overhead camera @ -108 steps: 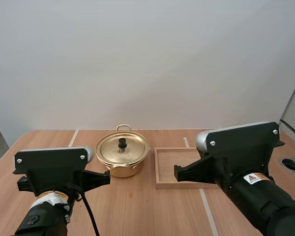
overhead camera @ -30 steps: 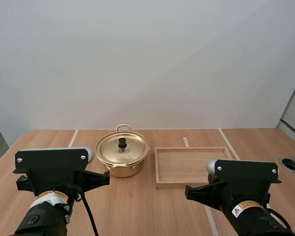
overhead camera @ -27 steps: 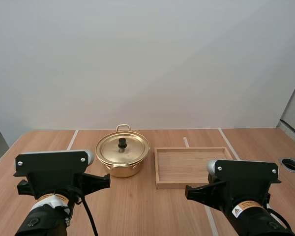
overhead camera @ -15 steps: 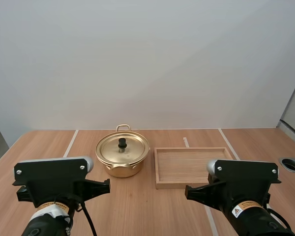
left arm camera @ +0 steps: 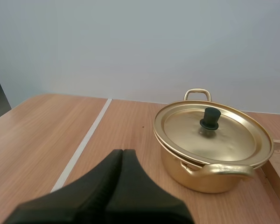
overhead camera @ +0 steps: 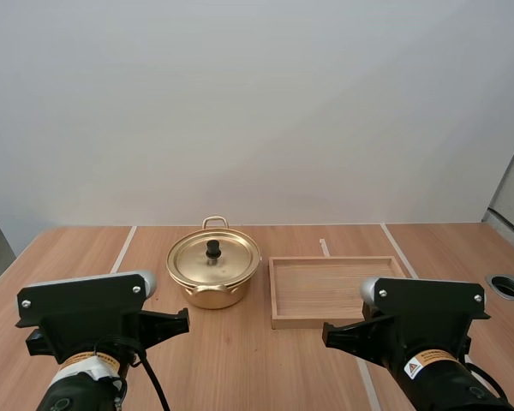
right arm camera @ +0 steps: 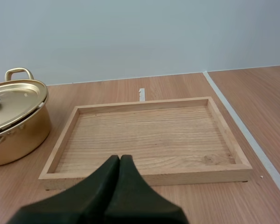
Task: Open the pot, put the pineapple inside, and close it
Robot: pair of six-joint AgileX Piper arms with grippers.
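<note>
Since a few seconds ago your right arm (overhead camera: 424, 312) has drawn back and dropped low, uncovering the tray, and your left arm (overhead camera: 81, 312) has shifted slightly left in the last second; pot and tray lie as they did. You have one pot, one lid, one tray and two arms over one tabletop (overhead camera: 240, 360). At the left, your left hand (left arm camera: 122, 156) has its two black fingers pressed together into a single wedge, holding nothing, pointed at the bare table left of the pot and well apart from it. That gold pot (overhead camera: 207, 296) stands upright near the tabletop's middle. Its lid (overhead camera: 214, 264) sits flat on the rim with a black knob (overhead camera: 212, 249) at its centre, so the inside is hidden. Just beside it, to the right, lies the shallow wooden tray (overhead camera: 300, 323), its plank floor showing from wall to wall. At the right, your right hand (right arm camera: 120, 158) is likewise closed on nothing, pointed at the tray's near wall and short of it. On the right arm you can see a white sticker (overhead camera: 415, 370) with a warning triangle; its print is too small to read.
</note>
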